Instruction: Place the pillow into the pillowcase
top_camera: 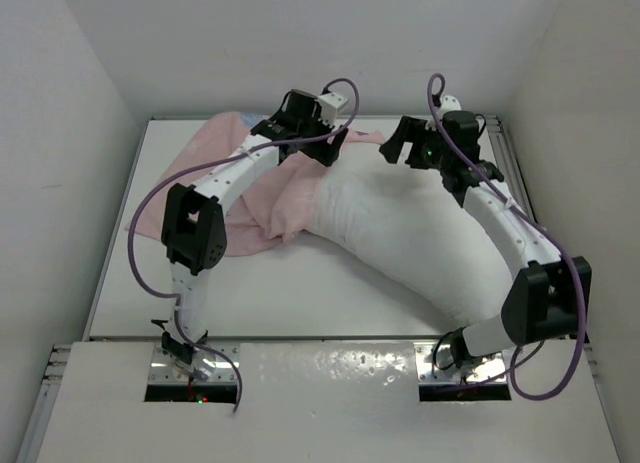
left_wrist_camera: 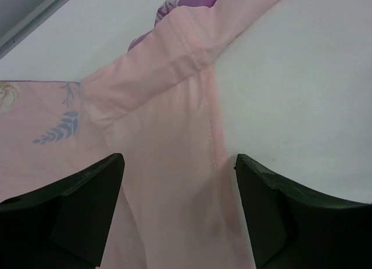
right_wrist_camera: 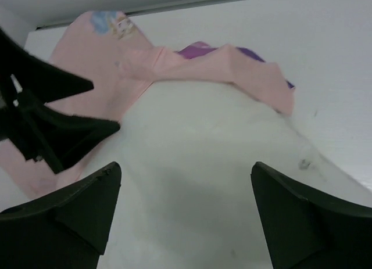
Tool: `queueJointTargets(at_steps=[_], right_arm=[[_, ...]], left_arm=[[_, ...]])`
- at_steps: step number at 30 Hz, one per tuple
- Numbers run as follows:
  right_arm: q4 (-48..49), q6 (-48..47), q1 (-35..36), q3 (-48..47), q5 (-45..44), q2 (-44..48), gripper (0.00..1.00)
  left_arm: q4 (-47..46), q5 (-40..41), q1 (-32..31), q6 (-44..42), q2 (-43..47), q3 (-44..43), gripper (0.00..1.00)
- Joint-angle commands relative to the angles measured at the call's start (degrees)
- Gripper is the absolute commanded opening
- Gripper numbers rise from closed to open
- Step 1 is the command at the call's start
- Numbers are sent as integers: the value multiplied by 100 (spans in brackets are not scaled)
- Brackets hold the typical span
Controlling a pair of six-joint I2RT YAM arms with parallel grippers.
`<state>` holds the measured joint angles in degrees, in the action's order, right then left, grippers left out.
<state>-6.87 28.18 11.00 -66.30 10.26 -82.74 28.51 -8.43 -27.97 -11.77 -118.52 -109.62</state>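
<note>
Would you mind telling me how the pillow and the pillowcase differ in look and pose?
The pillow is plain white, whereas the pillowcase shows mostly pale pink with purple patches. The pillow is thick and puffy; the pillowcase is thin, flat and creased. The pillow curves from the middle toward the near right, while the pillowcase spreads at the far left. Both lie on the white table, the pillowcase's edge overlapping the pillow's far end.

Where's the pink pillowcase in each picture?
Top: the pillowcase lies at the table's far left, under the left arm, beside the pillow.
Left wrist: it fills the left and middle.
Right wrist: upper left, along the pillow's far end.
Shared landmark: the left gripper, over the cloth; it is the black shape at left in the right wrist view.
</note>
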Motion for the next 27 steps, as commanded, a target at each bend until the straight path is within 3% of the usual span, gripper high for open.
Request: queueJointTargets(at_steps=[1,3,8,11,14,17,18,19,20,22,27], right_arm=[[-156,-102,-299,-620,-218,-689,91],[-357,-216,-458,-1049,-8,-1276,97],[-1086,-803,-547,-2173,1176,-2570,99],[-1377,-1243,-407,-2510,1767,-3151,99],[-1413,-1482,-284,-2318,1935,-3205,94],[-1212,-1491,-213,-1941,2322,-2959,74],[-1072,-1483,-187,-1817,2357,-2854,65],[-1001,-1483,-169,-1703,2331,-2653,44],[-965,-1448,-125,-1493,2288,-2512,30],[-816,-1395,-72,-1298,2113,-2257,0],[-210,-1499,437,-358,1699,-1097,0]], left_arm=[[-443,350,-113,193,-109,-445,76],[-487,412,-113,210,-294,-551,75],[-391,220,-104,306,-690,-692,70],[-373,-44,-86,386,-822,-727,60],[-364,-185,-77,482,-953,-814,37],[-250,-369,-86,483,-1068,-885,28],[-241,-396,-95,483,-1077,-885,16],[-215,-414,-104,491,-1085,-885,8],[-206,-406,-121,500,-1077,-894,1],[-153,-388,-139,491,-1042,-1025,0],[23,-353,-183,395,-700,-1579,0]])
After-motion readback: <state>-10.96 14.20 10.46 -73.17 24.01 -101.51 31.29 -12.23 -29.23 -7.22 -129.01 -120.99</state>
